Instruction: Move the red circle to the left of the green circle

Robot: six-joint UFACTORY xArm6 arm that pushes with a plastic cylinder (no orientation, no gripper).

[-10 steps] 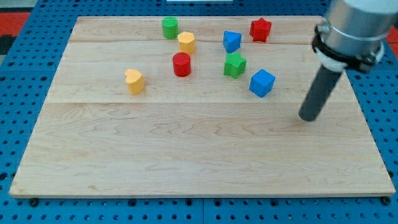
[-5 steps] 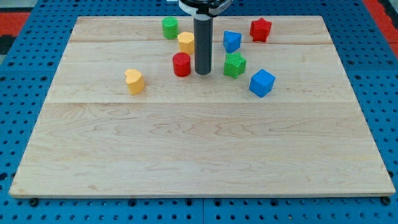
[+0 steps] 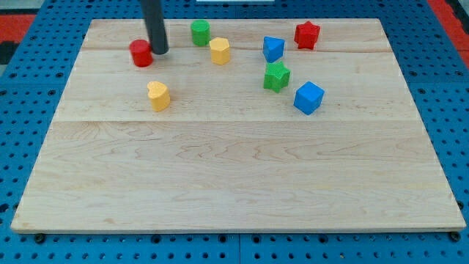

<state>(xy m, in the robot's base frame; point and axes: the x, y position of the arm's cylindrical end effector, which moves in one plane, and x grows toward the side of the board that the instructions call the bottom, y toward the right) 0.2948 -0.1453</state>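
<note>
The wooden board (image 3: 234,176) fills most of the view, lying on a blue pegboard surface (image 3: 22,147), and its whole near half carries no blocks. The dark rod comes down from the far left, and my tip (image 3: 159,52) rests on the board touching the right side of the red circle (image 3: 141,53); there are no jaws on this rod, so nothing is clenched or released, the tip only presses against the block's side. The red circle sits in the far left part of the board, left of the green circle (image 3: 200,32) and slightly nearer, with the rod between them. Just right of the green circle lies a yellow block (image 3: 219,50). Farther right come a blue block (image 3: 273,48) and a red star (image 3: 307,34), with a green star (image 3: 276,76) and a blue cube (image 3: 308,97) nearer. A yellow heart (image 3: 157,95) lies near the red circle, on its near side, apart from it.
</note>
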